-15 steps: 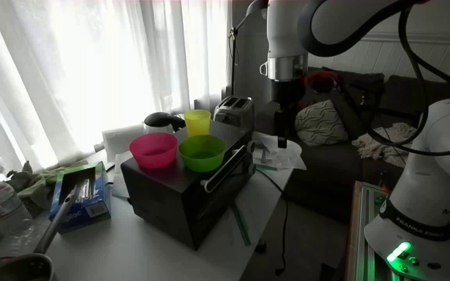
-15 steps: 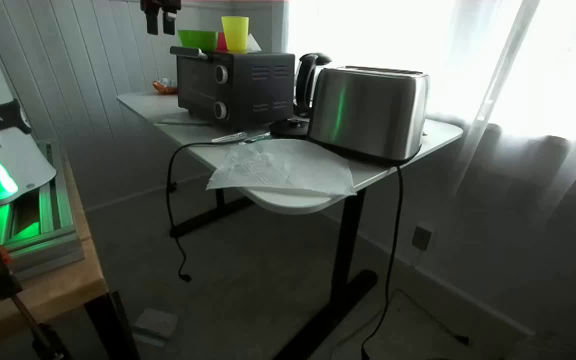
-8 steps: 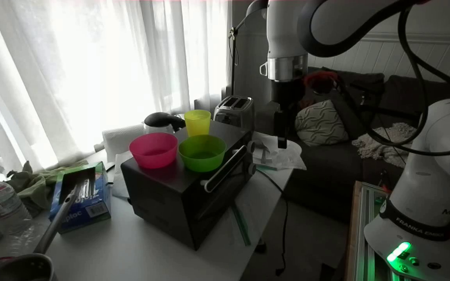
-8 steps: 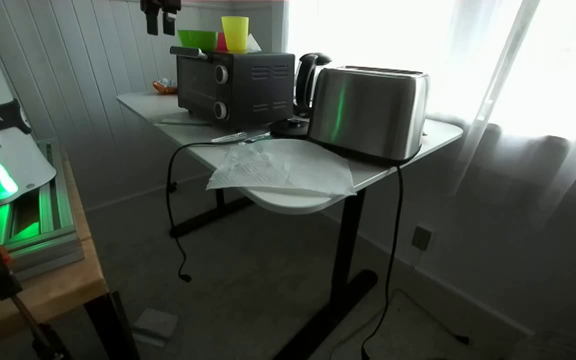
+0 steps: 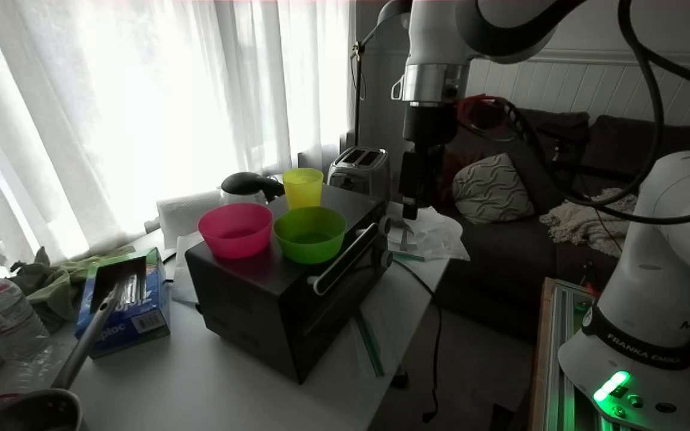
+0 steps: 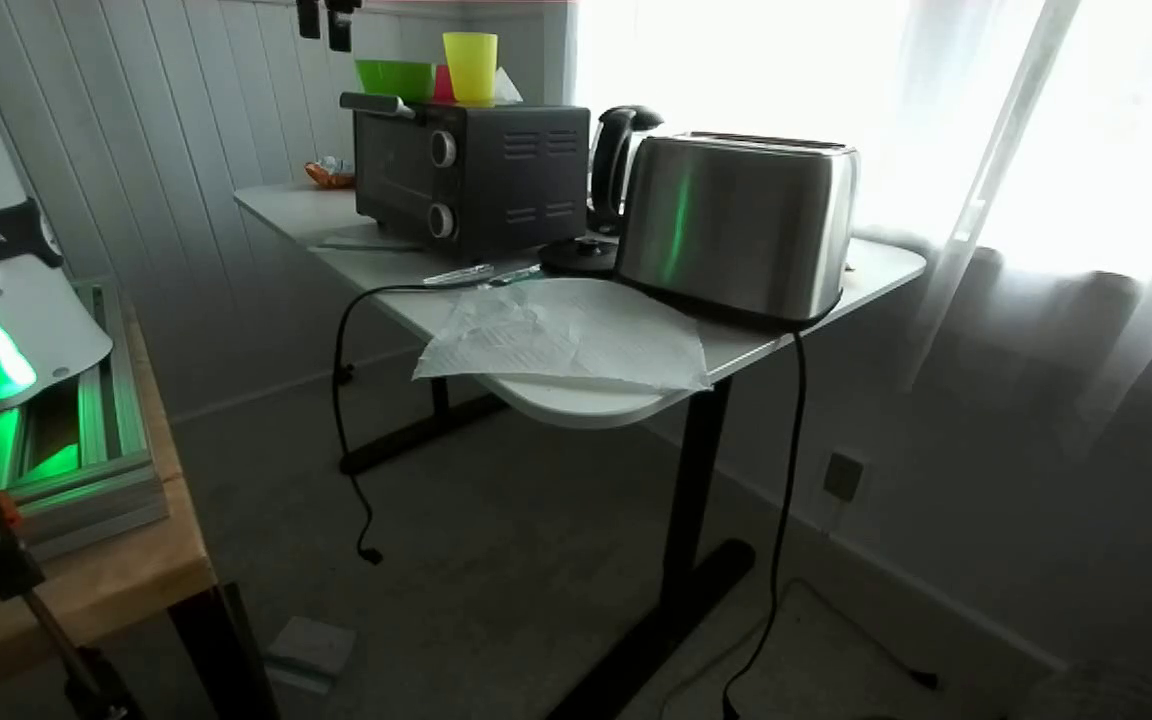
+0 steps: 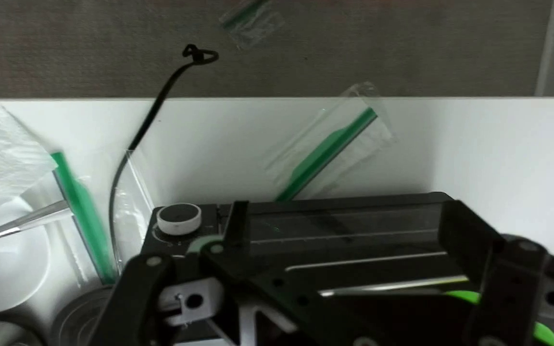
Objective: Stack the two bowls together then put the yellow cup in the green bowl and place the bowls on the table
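The pink bowl (image 5: pixel 235 236) and the green bowl (image 5: pixel 310 239) stand upright side by side on top of a black toaster oven. The yellow cup (image 5: pixel 303 190) stands upright behind the green bowl there. In an exterior view the green bowl (image 6: pixel 393 80), a sliver of the pink bowl (image 6: pixel 443 85) and the yellow cup (image 6: pixel 471 68) also show. My gripper (image 5: pixel 409 209) hangs empty in the air beyond the oven's front, above bowl height. In the wrist view the gripper (image 7: pixel 344 216) is open, with the green bowl's rim (image 7: pixel 462 295) partly hidden behind it. The whitish table (image 5: pixel 219 389) is below.
The black toaster oven (image 5: pixel 243 311) has a front handle (image 5: pixel 345 260) and knobs. A steel toaster (image 6: pixel 736 225) and kettle (image 6: pixel 616 160) stand beside it. A Ziploc box (image 5: pixel 126 305), a pot (image 5: pixel 33 410), plastic bags (image 7: pixel 325 154) and a cord (image 7: pixel 149 115) lie around.
My gripper has moved left toward the oven and slightly up in an exterior view over the last half second. The bowls and the cup have not moved.
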You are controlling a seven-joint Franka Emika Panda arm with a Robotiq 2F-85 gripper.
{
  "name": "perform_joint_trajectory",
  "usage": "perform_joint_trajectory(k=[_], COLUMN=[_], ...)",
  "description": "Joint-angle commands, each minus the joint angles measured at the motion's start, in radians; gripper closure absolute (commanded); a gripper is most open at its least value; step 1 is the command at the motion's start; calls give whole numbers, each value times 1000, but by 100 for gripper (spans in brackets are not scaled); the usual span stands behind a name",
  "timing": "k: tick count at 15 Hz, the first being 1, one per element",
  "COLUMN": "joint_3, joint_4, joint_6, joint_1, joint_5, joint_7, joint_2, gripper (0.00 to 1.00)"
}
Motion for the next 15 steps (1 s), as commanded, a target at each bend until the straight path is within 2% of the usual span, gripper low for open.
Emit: perform_joint_trajectory(k=[1, 9, 10, 11, 15], joint_3=[26, 149, 153, 129, 138], joint_4=[35, 113, 117, 89, 108], joint_6=[53, 216, 242, 208, 236], joint_1=[17, -13, -10, 5, 4], joint_5=[71, 31, 34, 39, 39], joint_7=[75, 400, 415, 361, 392], joint_2=[13, 160, 170, 135, 171], gripper=[0, 0, 0, 0, 0])
